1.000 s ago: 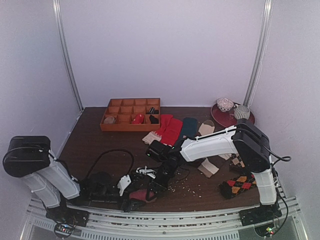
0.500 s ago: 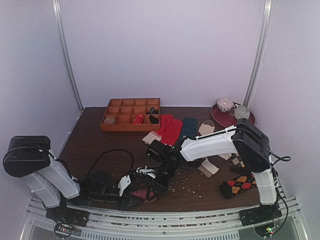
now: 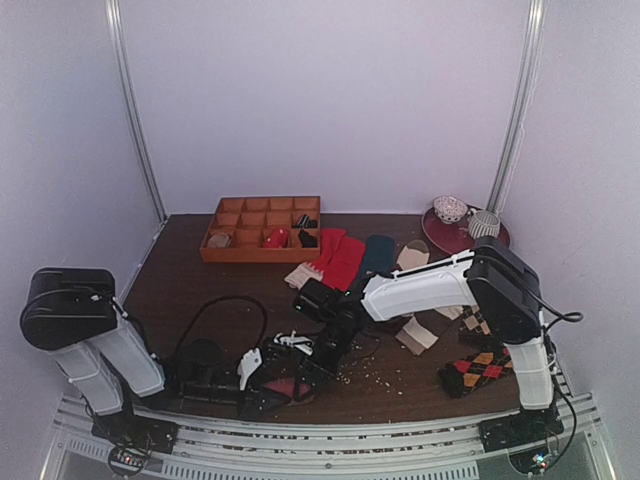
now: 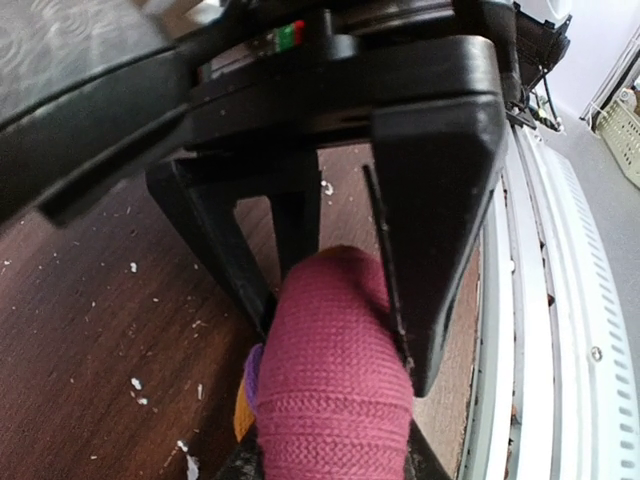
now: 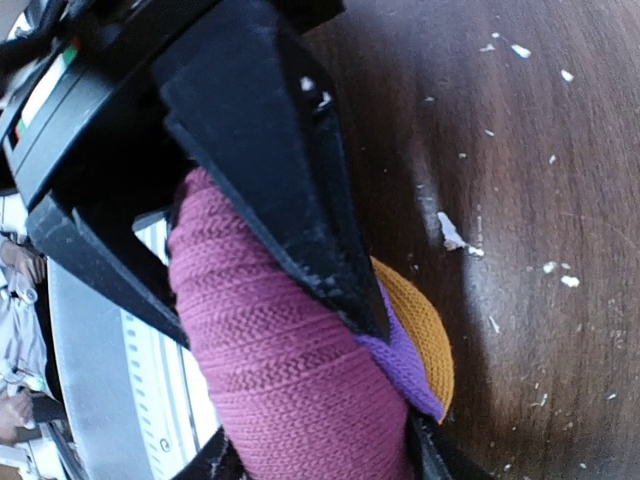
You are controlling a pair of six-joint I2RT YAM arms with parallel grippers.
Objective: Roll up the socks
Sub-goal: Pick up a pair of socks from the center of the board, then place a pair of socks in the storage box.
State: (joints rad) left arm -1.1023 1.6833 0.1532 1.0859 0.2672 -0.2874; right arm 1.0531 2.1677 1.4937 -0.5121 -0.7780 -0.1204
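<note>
A rolled maroon sock (image 3: pixel 288 388) with a purple and orange toe lies at the near edge of the table. My left gripper (image 3: pixel 272 392) is shut on the maroon sock (image 4: pixel 335 380), one finger on each side. My right gripper (image 3: pixel 310 372) is opening around the same sock (image 5: pixel 290 360); its purple and orange end (image 5: pixel 420 345) pokes out beside the finger. Several flat socks lie farther back: red ones (image 3: pixel 340 258), a dark teal one (image 3: pixel 377 253), beige ones (image 3: pixel 412 258) and an argyle pair (image 3: pixel 478 368).
An orange divided tray (image 3: pixel 262 228) with rolled socks stands at the back left. A red plate (image 3: pixel 460 238) holding rolled socks sits at the back right. A black cable (image 3: pixel 225 310) loops on the table. White crumbs (image 3: pixel 375 378) are scattered. The metal rail (image 3: pixel 330 435) borders the near edge.
The left arm's upper body has shifted slightly right and up. The left gripper has closed on the maroon sock and the right one is opening, at about the same spot.
</note>
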